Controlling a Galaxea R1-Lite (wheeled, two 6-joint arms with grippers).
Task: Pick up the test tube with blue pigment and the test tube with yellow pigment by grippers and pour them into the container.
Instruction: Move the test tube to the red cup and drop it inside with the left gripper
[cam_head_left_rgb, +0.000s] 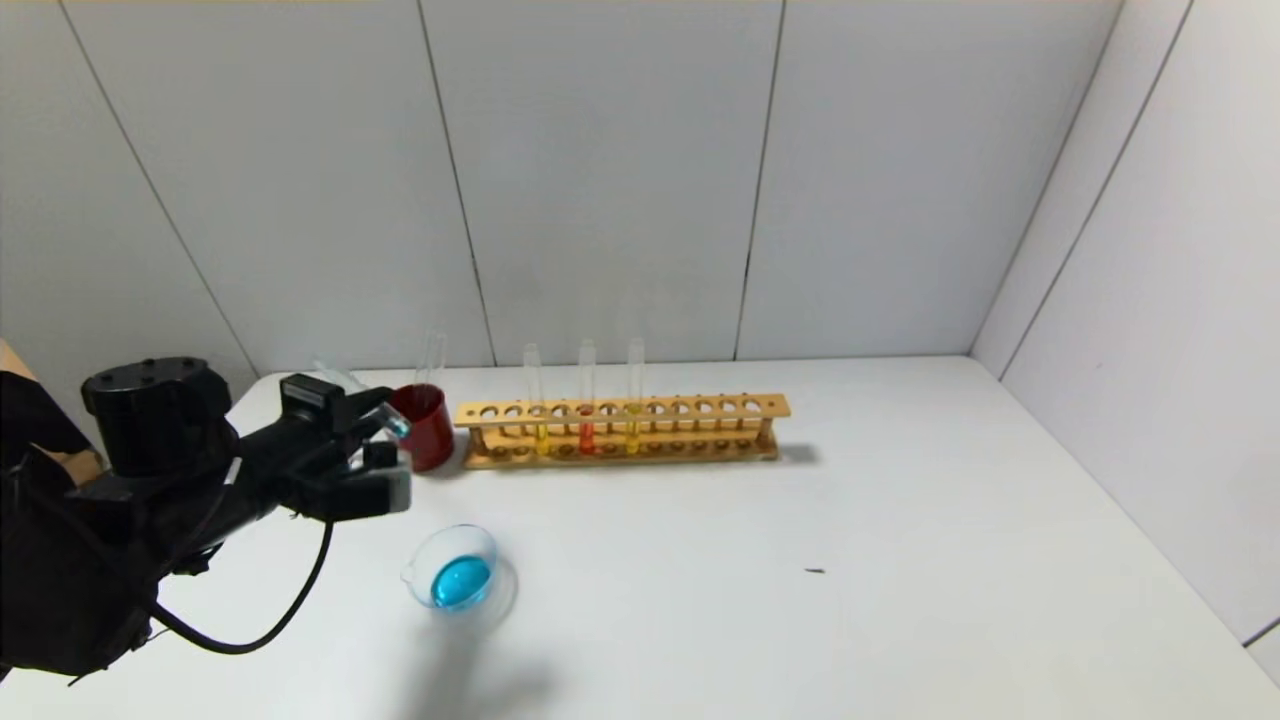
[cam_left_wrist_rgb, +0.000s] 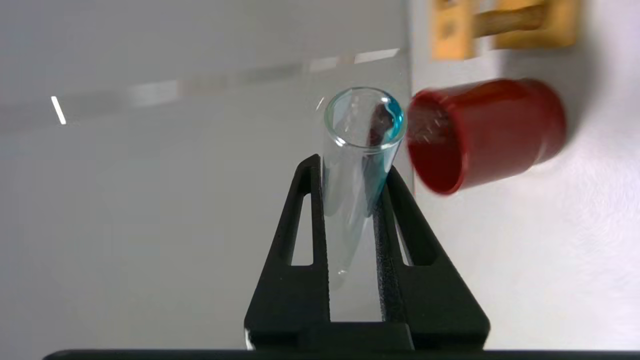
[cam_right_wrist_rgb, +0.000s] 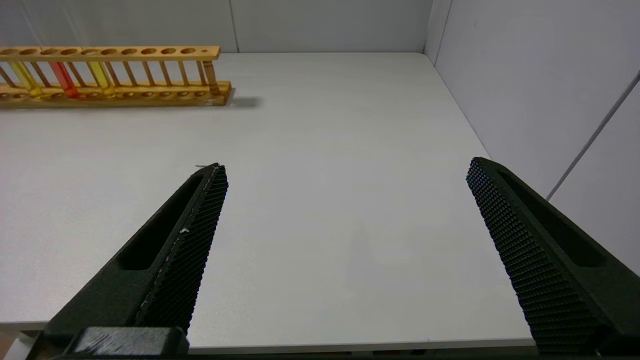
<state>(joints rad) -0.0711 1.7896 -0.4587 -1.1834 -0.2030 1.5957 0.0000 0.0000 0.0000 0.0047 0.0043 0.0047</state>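
Left gripper (cam_head_left_rgb: 385, 455) at left of head frame, above the table (cam_head_left_rgb: 900, 560), clamped on the test tube with blue pigment (cam_left_wrist_rgb: 357, 165); tube tilted, nearly drained, only a teal film near its open rim in left wrist view; mouth just beside the dark red cup (cam_left_wrist_rgb: 482, 132), contact not discernible. Container (cam_head_left_rgb: 460, 575) lower centre-left of head frame, below the gripper, holding blue liquid. Wooden rack (cam_head_left_rgb: 625, 430) at centre, right of the cup; test tube with yellow pigment (cam_head_left_rgb: 634, 400) upright in it, beside an orange-red tube (cam_head_left_rgb: 586, 400) and a second yellow tube (cam_head_left_rgb: 534, 400). Right gripper (cam_right_wrist_rgb: 345, 240) seen only in right wrist view, fingers spread wide over bare table; absent from head frame. Tube's lower end visible between left fingers (cam_left_wrist_rgb: 300, 240); rack cut off at upper left of right wrist frame.
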